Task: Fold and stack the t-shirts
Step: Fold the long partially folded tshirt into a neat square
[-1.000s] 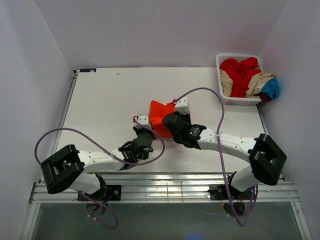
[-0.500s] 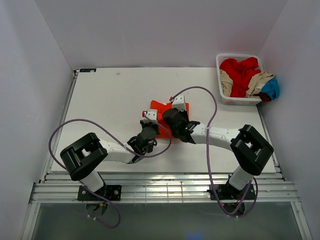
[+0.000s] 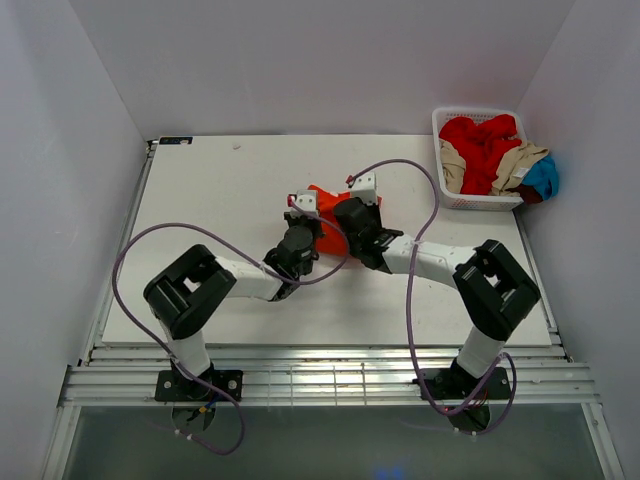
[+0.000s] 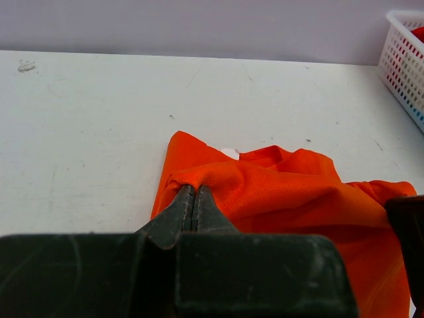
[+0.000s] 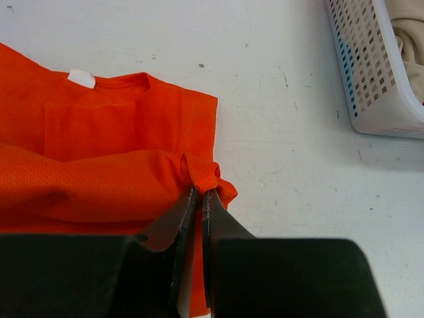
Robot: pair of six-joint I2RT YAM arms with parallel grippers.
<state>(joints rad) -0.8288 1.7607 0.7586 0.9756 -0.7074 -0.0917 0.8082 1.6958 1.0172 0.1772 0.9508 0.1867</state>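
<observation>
A bright orange t-shirt (image 3: 331,222) lies bunched at the middle of the table, mostly covered by both wrists in the top view. My left gripper (image 4: 193,190) is shut on a fold at the left edge of the orange t-shirt (image 4: 291,189). My right gripper (image 5: 201,192) is shut on a pinched tuck at the right edge of the orange t-shirt (image 5: 99,152); its collar with a white tag (image 5: 81,78) lies flat beyond. Red, tan and blue t-shirts (image 3: 490,150) sit piled in the basket.
The white lattice-sided basket (image 3: 482,201) stands at the table's back right corner; its wall (image 5: 371,79) shows at the upper right of the right wrist view. White walls close in the table on three sides. Purple cables loop over both arms.
Both grippers have carried the orange shirt's held edge away from the arm bases toward the back of the table, folding cloth over the part lying flat. Both arms have stretched further out.
</observation>
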